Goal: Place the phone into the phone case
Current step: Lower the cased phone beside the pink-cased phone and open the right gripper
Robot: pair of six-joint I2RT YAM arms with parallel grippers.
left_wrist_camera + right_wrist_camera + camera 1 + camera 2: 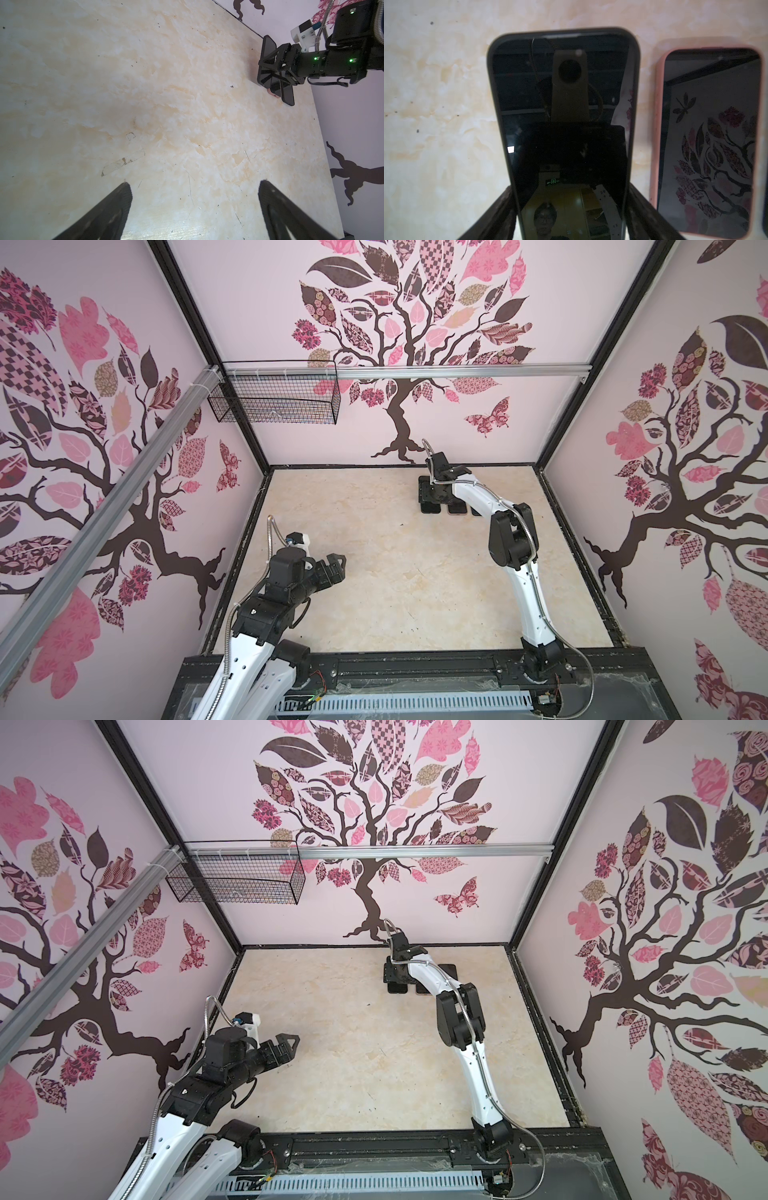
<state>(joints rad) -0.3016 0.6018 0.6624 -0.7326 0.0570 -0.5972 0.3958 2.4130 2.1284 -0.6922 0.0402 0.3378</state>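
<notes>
On the marbled table (395, 593) the right gripper (571, 187) clasps the black phone (564, 93) between its fingers (500, 214), a pink-cased phone (710, 145) just beside, the left gripper (194, 182) gaping empty; I think this is the pick-up, and next comes careful lining-up over the case.

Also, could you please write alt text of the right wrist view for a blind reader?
A black phone, screen facing the camera, is clamped by its long edges in the right gripper. Beside it, a phone in a pink case lies on the marbled table.
</notes>
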